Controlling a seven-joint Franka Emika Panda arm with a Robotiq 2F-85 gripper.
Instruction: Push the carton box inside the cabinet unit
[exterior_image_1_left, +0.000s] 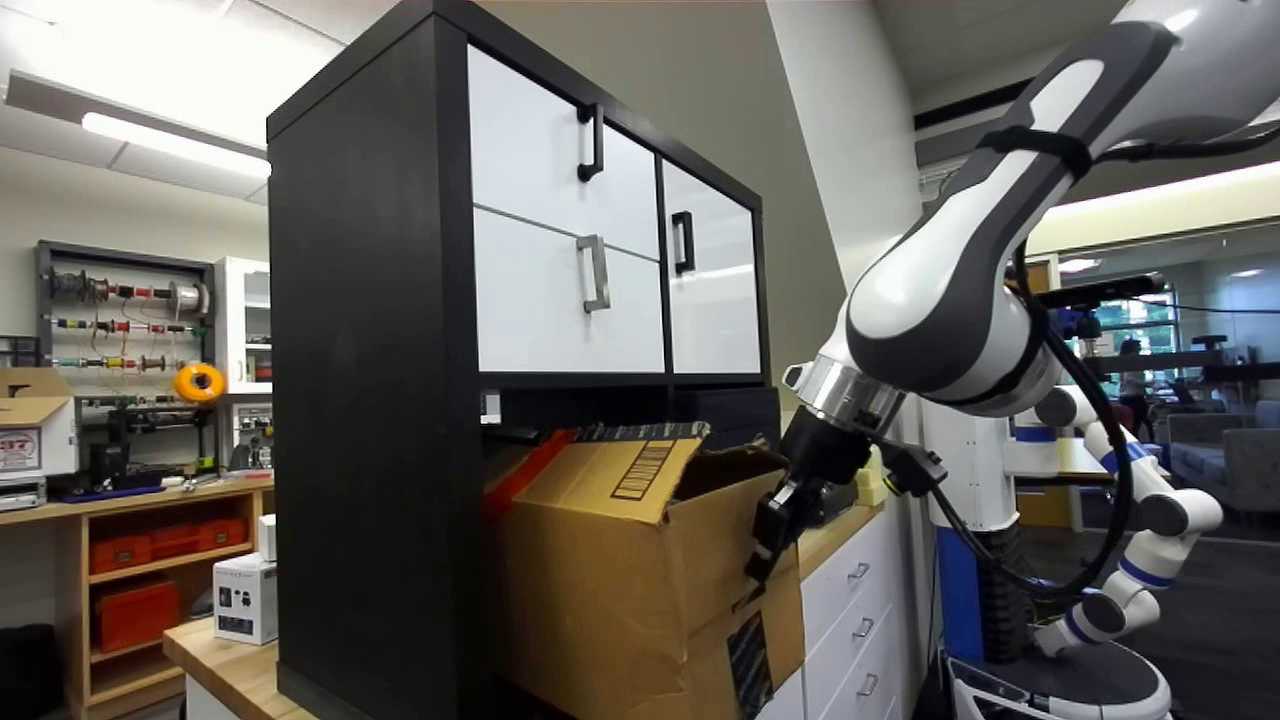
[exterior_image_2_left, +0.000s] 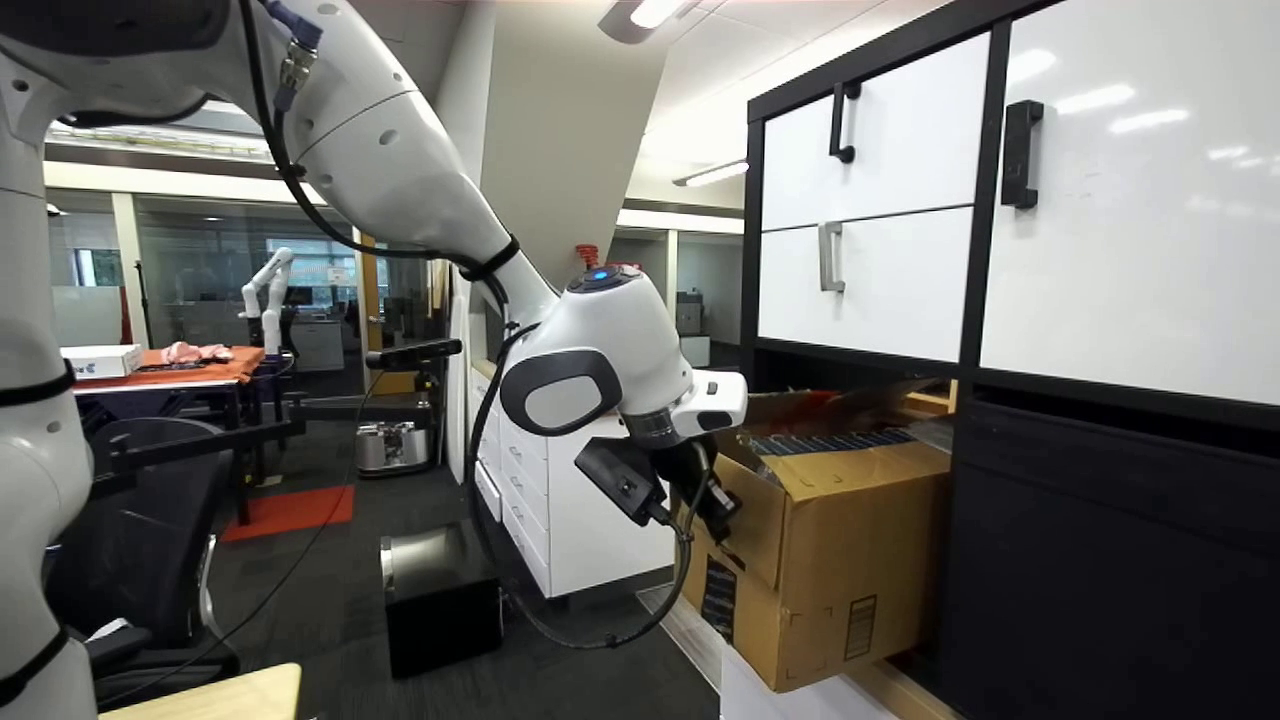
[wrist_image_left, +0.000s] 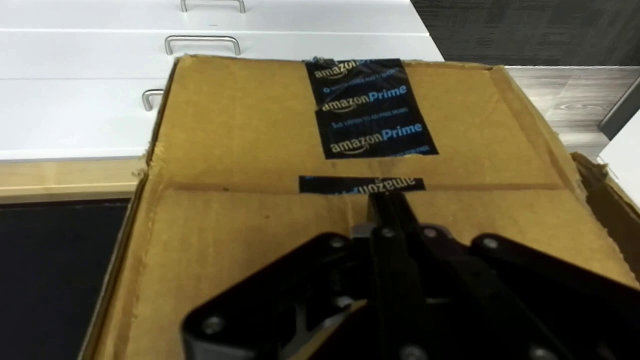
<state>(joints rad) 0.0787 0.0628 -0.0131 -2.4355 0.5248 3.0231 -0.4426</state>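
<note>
Partway inside the lower compartment of the black-framed cabinet unit (exterior_image_1_left: 360, 350) sits the corrugated carton box (exterior_image_1_left: 590, 590), its front projecting past the frame in both exterior views. The brown board is creased and fibrous at its torn edges; printed black tape (wrist_image_left: 370, 115) crosses the front face, and the top flaps (exterior_image_2_left: 868, 463) lie loose. A matte upright (exterior_image_2_left: 965, 430) stands just beside one side wall; a dark gap shows between flaps and upper rail. The carton's lower front edge overhangs the wooden desk (exterior_image_1_left: 215, 655). The black pincer (wrist_image_left: 387, 197) has its two tips together, gripping nothing, at the front face; contact cannot be confirmed. A white drawer chest (exterior_image_1_left: 835, 600) stands nearby, and a white printed box (exterior_image_1_left: 238, 600) rests on the desk beside the cabinet's black side panel.
</note>
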